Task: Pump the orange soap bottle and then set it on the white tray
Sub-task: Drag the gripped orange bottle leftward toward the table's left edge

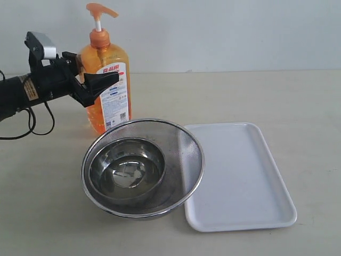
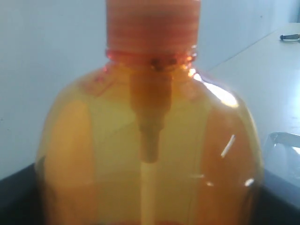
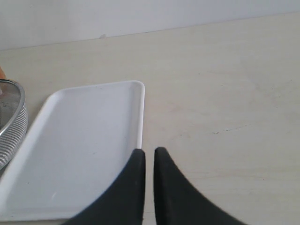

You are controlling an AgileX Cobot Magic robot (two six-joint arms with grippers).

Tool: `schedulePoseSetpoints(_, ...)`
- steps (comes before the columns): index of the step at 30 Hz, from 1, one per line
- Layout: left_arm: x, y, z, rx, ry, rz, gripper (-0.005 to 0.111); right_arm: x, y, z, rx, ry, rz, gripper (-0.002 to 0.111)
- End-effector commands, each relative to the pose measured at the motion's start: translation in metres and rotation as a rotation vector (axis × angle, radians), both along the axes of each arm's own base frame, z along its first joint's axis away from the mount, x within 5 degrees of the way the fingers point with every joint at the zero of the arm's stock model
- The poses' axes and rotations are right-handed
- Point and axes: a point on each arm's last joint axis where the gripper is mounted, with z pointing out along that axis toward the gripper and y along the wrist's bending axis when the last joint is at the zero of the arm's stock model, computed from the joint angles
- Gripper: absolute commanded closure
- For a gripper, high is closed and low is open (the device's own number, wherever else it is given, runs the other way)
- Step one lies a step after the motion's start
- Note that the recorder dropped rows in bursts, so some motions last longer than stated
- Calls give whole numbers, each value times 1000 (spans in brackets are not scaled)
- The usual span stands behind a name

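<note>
The orange soap bottle (image 1: pixel 109 98) stands upright on the table at the back left, its pump head (image 1: pixel 100 10) raised on the white stem. My left gripper (image 1: pixel 95 68) reaches in from the left and clasps the bottle's upper body, one finger in front and one behind. In the left wrist view the orange soap bottle (image 2: pixel 150 140) fills the picture, with dark fingers (image 2: pixel 14 197) at its sides. The white tray (image 1: pixel 240 176) lies flat on the right with nothing on it. My right gripper (image 3: pixel 149 152) is shut and holds nothing, held off to the side of the white tray (image 3: pixel 79 140).
A steel mesh bowl (image 1: pixel 187 152) with a smaller steel bowl (image 1: pixel 128 170) inside it sits in front of the bottle, touching the tray's left edge. The mesh bowl (image 3: pixel 11 126) also shows at the side of the right wrist view. A wall runs behind the table.
</note>
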Motion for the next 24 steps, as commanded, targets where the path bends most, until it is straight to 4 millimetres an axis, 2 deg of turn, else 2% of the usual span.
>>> schedulePoseSetpoints(1,-11,6,27,-65,-98,46,102,0,0,1,-1,-13,1,106)
schedulePoseSetpoints(7,-30,7,32,-71,-83,69,102,0,0,1,-2,-11,0,106)
schedulePoseSetpoints(13,-55,15,38,-71,-113,193,102,0,0,1,-2,-11,0,106)
schedulePoseSetpoints(16,-78,23,43,-103,-105,319,102,0,0,1,-2,-11,0,106)
schedulePoseSetpoints(21,-112,29,43,-139,-58,419,102,0,0,1,-2,-11,0,106)
schedulePoseSetpoints(24,-145,32,38,-153,-6,481,102,0,0,1,-2,-11,0,106)
